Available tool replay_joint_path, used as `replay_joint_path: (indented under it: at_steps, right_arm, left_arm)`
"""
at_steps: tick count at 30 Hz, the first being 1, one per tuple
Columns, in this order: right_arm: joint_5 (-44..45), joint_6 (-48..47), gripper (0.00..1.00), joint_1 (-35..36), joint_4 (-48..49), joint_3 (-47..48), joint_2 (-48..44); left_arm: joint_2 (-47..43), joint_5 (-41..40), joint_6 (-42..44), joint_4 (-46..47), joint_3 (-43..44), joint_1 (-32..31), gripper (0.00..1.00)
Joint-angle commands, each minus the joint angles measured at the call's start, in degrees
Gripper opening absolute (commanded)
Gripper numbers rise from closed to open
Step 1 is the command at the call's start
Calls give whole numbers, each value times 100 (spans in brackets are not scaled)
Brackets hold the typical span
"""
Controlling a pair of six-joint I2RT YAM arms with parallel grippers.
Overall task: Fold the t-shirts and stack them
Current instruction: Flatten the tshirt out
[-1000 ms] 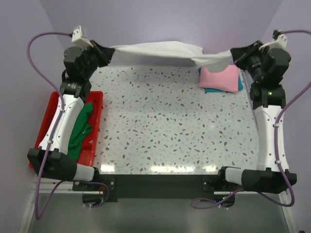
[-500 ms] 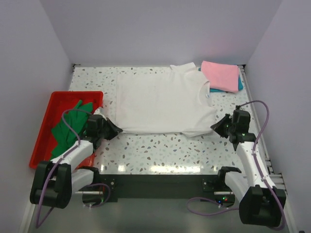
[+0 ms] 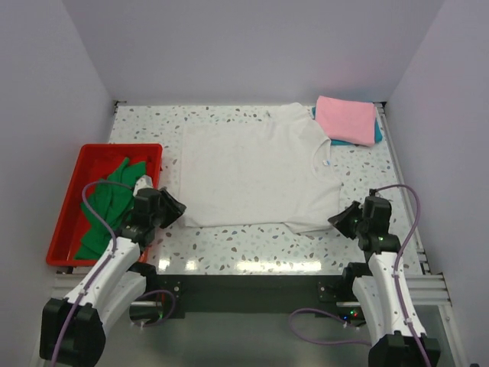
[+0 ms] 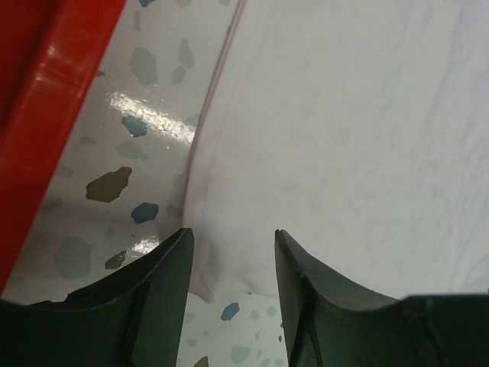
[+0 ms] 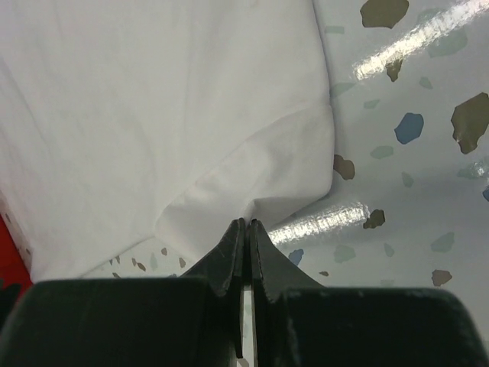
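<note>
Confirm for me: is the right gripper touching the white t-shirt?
Touching. The right wrist view shows the right gripper shut with the edge of the white t-shirt pinched at its tips, folds running into them.

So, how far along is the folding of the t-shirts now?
Done: pink t-shirt lies folded on the teal t-shirt. In hand: white t-shirt spread flat, unfolded; left tool open over its corner, right tool pinches the other. Left: fold and stack it, then the green t-shirt in the red tray.

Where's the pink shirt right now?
In the top view, the pink shirt lies folded at the far right corner of the table, on a teal shirt, beside the spread white shirt.
</note>
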Motion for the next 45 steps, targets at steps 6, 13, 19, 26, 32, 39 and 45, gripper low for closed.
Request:
replay_joint_path:
  at_steps: [6, 13, 19, 26, 32, 39, 45]
  right_arm:
    - [287, -101, 0, -24, -358, 469, 77]
    - [498, -206, 0, -24, -393, 627, 121]
    - [516, -259, 0, -24, -323, 627, 218]
    - [481, -268, 0, -24, -270, 619, 297]
    - [472, -224, 0, -24, -191, 592, 306]
    - [463, -233, 0, -24, -156, 584, 385]
    - [454, -233, 0, -24, -138, 619, 420]
  left_arm:
    - [-350, -1679, -770, -1413, 378, -575, 49]
    - [-86, -2173, -1333, -1678, 335, -1191, 36]
    - [80, -2094, -1368, -1406, 229, -1420, 36]
    - [371, -2129, -1438, -1405, 264, -1534, 36]
    - [415, -2076, -1430, -1414, 238, -1569, 36]
    - [714, -1918, -1377, -1099, 62, -1587, 33]
    - [881, -1918, -1307, -1045, 70, -1587, 11]
